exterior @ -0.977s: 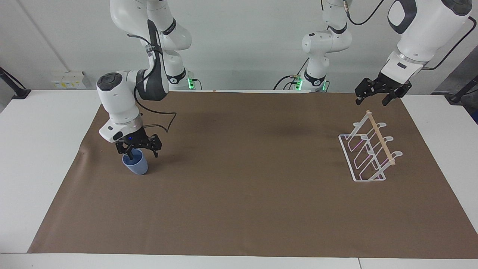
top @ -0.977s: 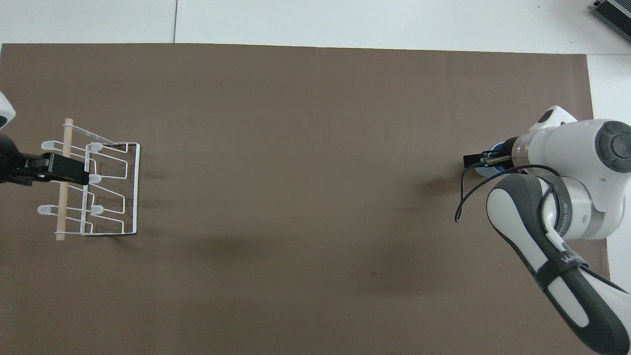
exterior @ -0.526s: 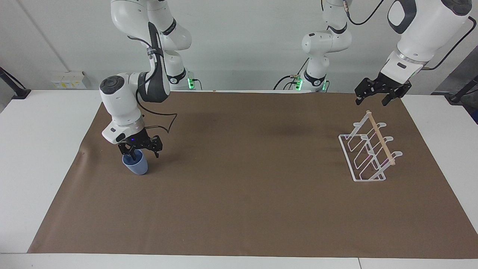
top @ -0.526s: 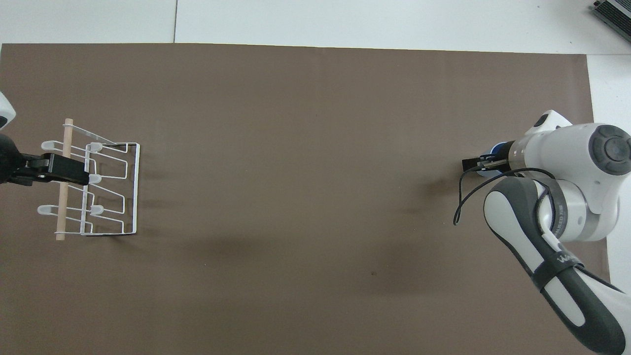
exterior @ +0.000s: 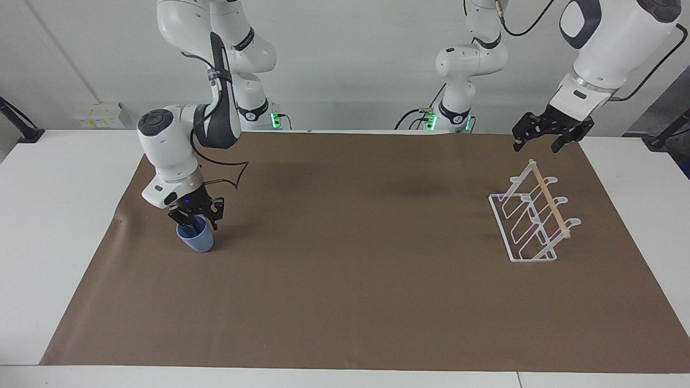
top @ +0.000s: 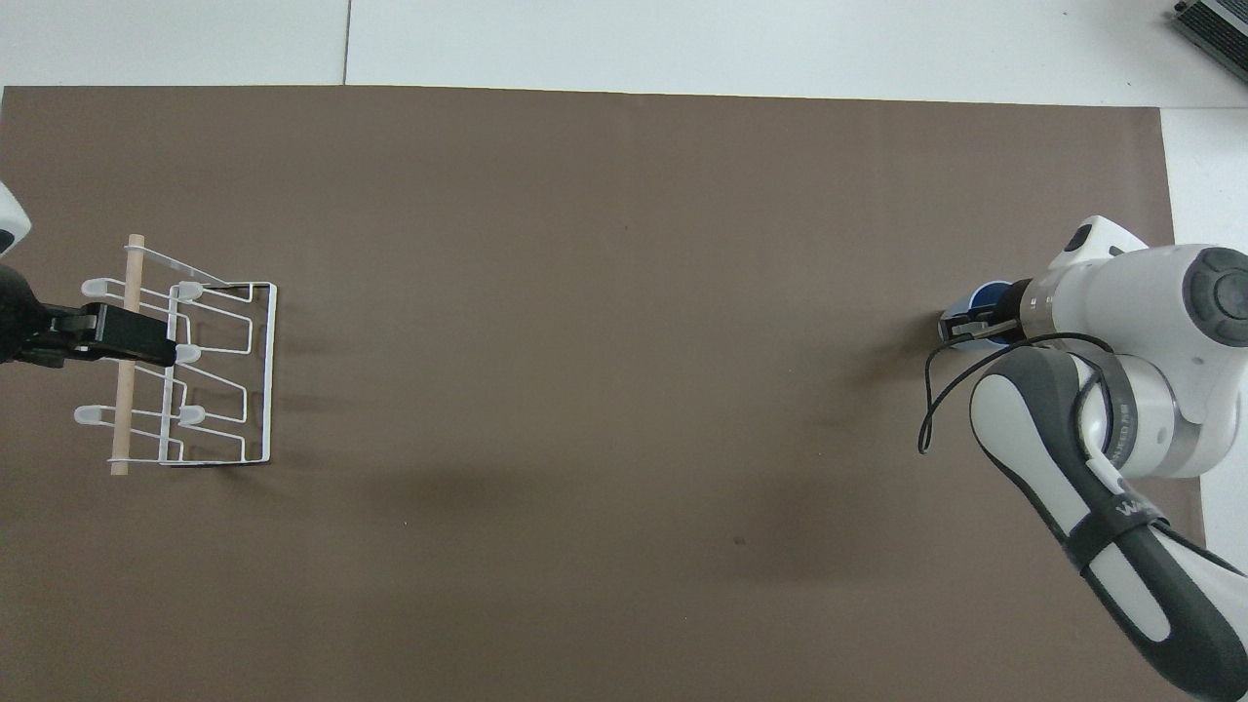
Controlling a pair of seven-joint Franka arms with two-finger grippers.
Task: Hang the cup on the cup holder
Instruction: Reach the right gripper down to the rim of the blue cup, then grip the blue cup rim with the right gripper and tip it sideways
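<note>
Lower left of the facing view: the right gripper (exterior: pixel 197 220) stands at the rim of the light-blue cup (exterior: pixel 196 240), fingers drawn in on the rim, one inside and one outside; the cup rests upright on the brown mat (exterior: pixel 356 280). Upper right: the left gripper (exterior: pixel 550 137) waits in the air above the cup holder (exterior: pixel 531 221), its fingers spread. The white rack stands at middle right, well apart from the cup.

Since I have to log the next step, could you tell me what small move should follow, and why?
Probably finish closing the right gripper on the cup before lifting: its fingers straddle the rim, and the cup stands on the mat, far from the cup holder.
</note>
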